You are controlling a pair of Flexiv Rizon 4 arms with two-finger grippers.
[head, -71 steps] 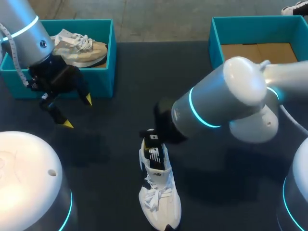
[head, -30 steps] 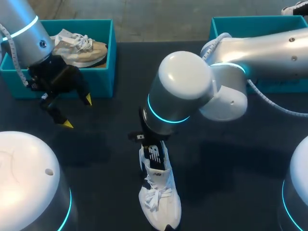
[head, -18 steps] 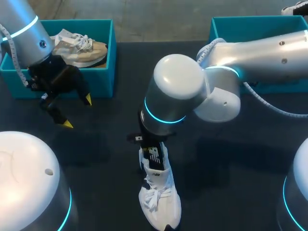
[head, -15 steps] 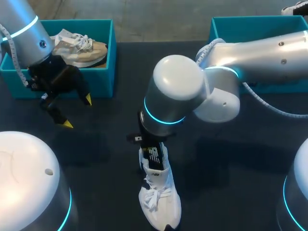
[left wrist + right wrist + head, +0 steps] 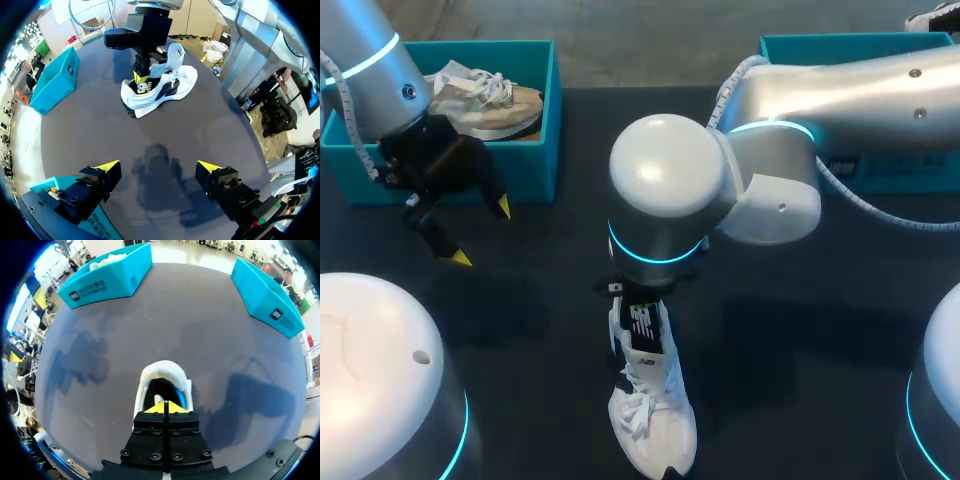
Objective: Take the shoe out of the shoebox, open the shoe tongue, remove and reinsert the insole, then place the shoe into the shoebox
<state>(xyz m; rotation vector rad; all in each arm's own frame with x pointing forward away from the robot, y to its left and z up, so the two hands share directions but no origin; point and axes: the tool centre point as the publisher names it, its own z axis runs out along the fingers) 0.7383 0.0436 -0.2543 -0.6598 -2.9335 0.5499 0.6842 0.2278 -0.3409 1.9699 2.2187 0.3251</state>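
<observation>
The right arm [image 5: 670, 205] has been swinging leftward over the last moments, and its bulky wrist joint is now hanging right above the heel end of the white shoe [image 5: 650, 400]; the shoe itself is lying where it lay before, and the left arm has not been moving. The shoe is sitting out of any box, upright on its sole, on the dark bench [image 5: 800, 340] near the front middle, with its toe pointing toward the robot. Its tongue is standing up from the opening.

The right gripper [image 5: 165, 407] is reaching down at the heel end of the shoe's opening. Its fingers are pressing together, their yellow tips meeting in one point over the dark inside of the shoe; whether anything is caught between them is not showing.

The left gripper [image 5: 482, 232] is hanging above bare bench well to the left of the shoe, its fingers spreading wide with nothing between them. Just behind it, the left teal shoebox [image 5: 525, 165] is holding a beige shoe [image 5: 485, 100]. The right teal shoebox [image 5: 765, 70] is sitting at the far right of the bench, partly hidden behind the right arm.
</observation>
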